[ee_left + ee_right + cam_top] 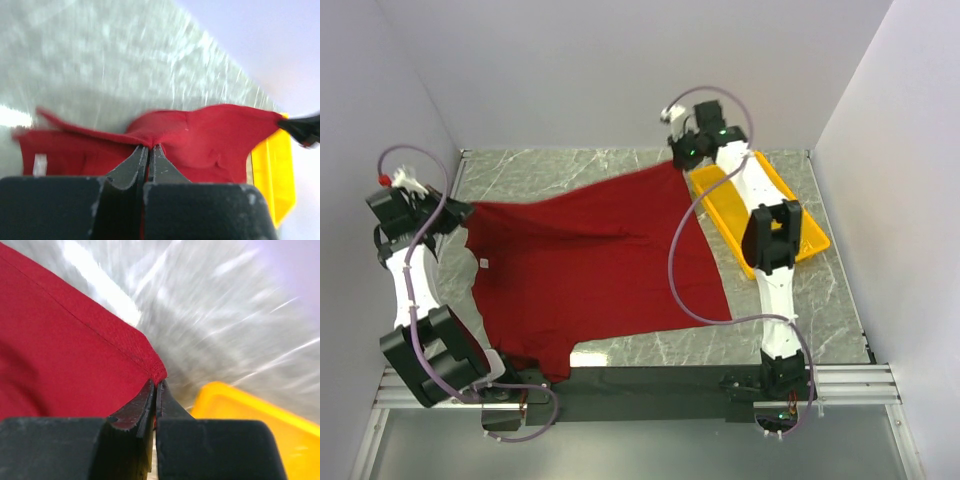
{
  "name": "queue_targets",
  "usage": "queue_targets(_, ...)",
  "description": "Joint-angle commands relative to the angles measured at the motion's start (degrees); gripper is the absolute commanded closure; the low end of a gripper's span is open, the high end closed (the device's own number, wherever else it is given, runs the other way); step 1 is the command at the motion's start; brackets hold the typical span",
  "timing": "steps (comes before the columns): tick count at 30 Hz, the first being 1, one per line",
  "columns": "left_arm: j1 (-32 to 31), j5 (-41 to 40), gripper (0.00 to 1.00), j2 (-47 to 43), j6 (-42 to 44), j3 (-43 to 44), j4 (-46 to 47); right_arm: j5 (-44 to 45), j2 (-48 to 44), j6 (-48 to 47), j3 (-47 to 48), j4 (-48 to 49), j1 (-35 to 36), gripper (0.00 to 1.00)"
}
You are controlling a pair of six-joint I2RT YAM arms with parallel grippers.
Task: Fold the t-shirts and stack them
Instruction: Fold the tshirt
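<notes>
A red t-shirt [585,265] lies spread on the marble table, stretched between my two grippers. My left gripper [460,212] is shut on the shirt's far left edge; in the left wrist view [149,146] the cloth [210,135] bunches at the closed fingertips. My right gripper [682,158] is shut on the shirt's far right corner, beside the yellow tray; in the right wrist view [156,382] the hemmed corner [75,340] is pinched between the fingers. The shirt's near edge hangs toward the table's front rim.
A yellow tray [805,225] sits at the right side of the table, under my right arm, and shows in the right wrist view [280,425] and the left wrist view [277,170]. White walls enclose the table on three sides.
</notes>
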Motion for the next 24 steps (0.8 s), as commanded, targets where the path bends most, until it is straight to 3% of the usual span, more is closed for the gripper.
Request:
queue_targets(1,0.09,0.97,0.99,1.53,0.13,7.01,10.38,-6.45,-9.41,1.69,3.62,9.80,-2.27,1.00)
queue_targets(14,0.09,3.43,0.99,11.20,-5.14,24.42,32.35,-19.73,-17.07,21.10,8.81,30.65,-9.48,1.00)
queue_targets(19,-0.08,3.43,0.99,12.87,-13.39,26.70,45.78,-20.53,-19.96,23.05,7.76,35.47,-10.19,1.00)
queue_targets(24,-0.61,2.12,0.99,14.45,-18.24,32.59,53.45,-18.69,-21.03,23.84,10.56,42.51,-10.98,1.00)
